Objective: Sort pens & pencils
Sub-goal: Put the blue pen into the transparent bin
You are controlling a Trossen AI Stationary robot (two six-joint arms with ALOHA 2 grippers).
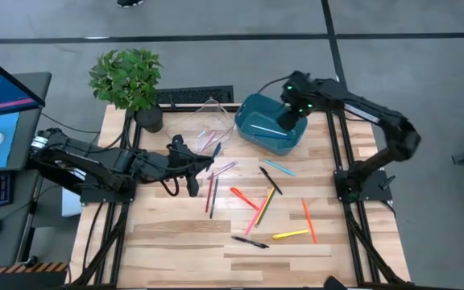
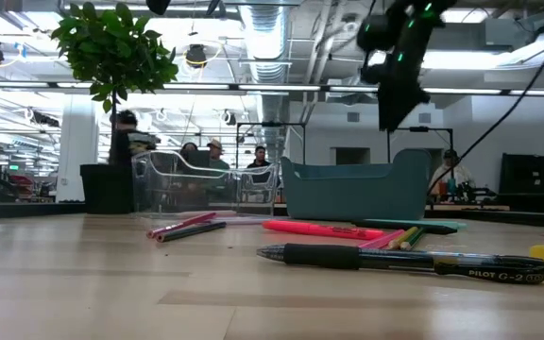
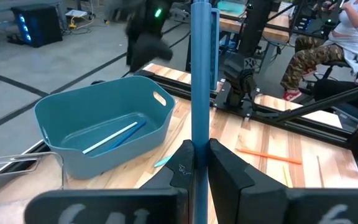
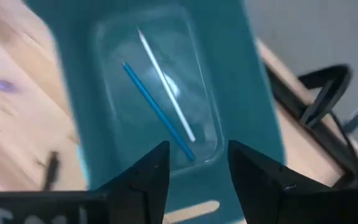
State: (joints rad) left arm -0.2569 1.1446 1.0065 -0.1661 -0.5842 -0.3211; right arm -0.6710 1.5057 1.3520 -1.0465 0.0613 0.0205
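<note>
Hidden/unclear: in the high view the left end effector is a dark blur, and what it holds barely shows. The clear plastic bin is faint, contents unreadable. In the low view the black PILOT pen is cut off at the frame's right edge.

Left end effector: fingers pinched tight on a blue pencil, which stands upright between them, long axis vertical. It sits over the light wooden tabletop, just beside the clear bin.

Right end effector: fingers spread apart, nothing between them, hovering above the teal plastic bin at the tabletop's far edge.

Inside the teal bin: a white stick and a blue stick, lying nearly parallel, just beside each other.

Remaining pens & pencils are scattered across mid-tabletop at mixed angles: red, orange, yellow, pink, black. A yellow one lies near the front, roughly crosswise.
</note>
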